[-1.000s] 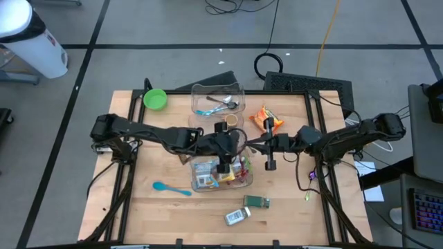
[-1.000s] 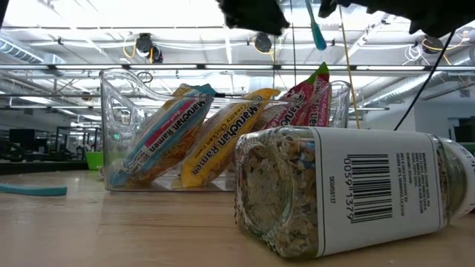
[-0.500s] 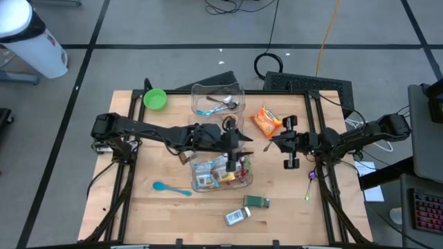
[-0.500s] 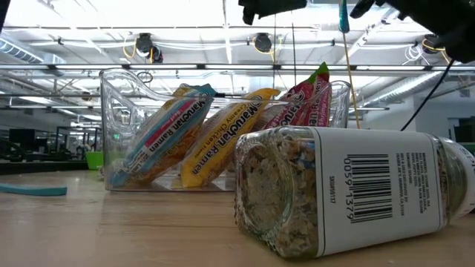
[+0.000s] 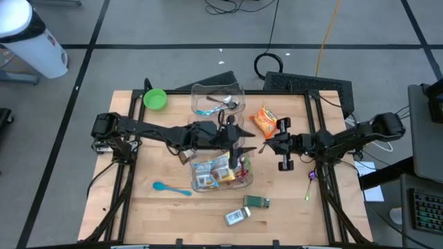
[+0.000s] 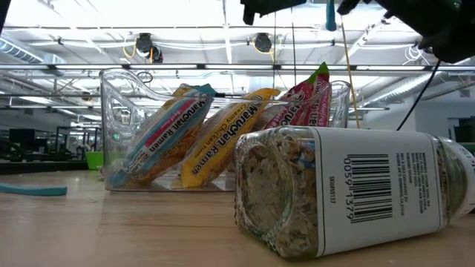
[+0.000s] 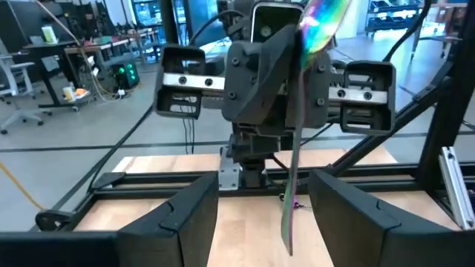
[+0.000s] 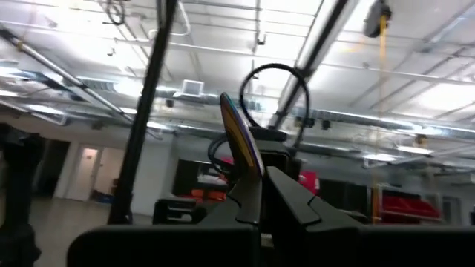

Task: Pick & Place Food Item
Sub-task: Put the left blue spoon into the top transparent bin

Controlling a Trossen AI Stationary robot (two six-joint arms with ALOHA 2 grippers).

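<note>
My right gripper (image 5: 263,146) is shut on a thin iridescent utensil (image 7: 293,170), held in the air above the table just to the right of a clear bin (image 5: 197,167). Upright ramen packs (image 6: 223,133) lean against each other in that bin. My left gripper (image 7: 263,222) faces the right one, level and open. The utensil's lower end shows between its fingers, and I cannot tell whether it touches them. An orange snack bag (image 5: 266,119) lies flat on the table behind the grippers. A spice jar (image 6: 349,193) lies on its side at the front. My right gripper pinches the utensil between its two fingers. Its shiny end (image 8: 236,137) stands out beyond the fingertips. Seen from the left wrist, the utensil runs steeply and a little tilted, shiny end (image 7: 325,16) up and thin end (image 7: 286,233) down, clear of table and bin.
A second clear bin (image 5: 218,100) with utensils and a green bowl (image 5: 155,99) stand at the back. A blue spoon (image 5: 171,187) lies front left, and a green packet (image 5: 256,202) lies by the jar. The frame rails run along the table's left and right sides.
My right gripper has drawn back toward the table's right edge and tipped upward, staying shut on the utensil. My left gripper has tipped up from pointing down to level and shifted slightly toward the right.
</note>
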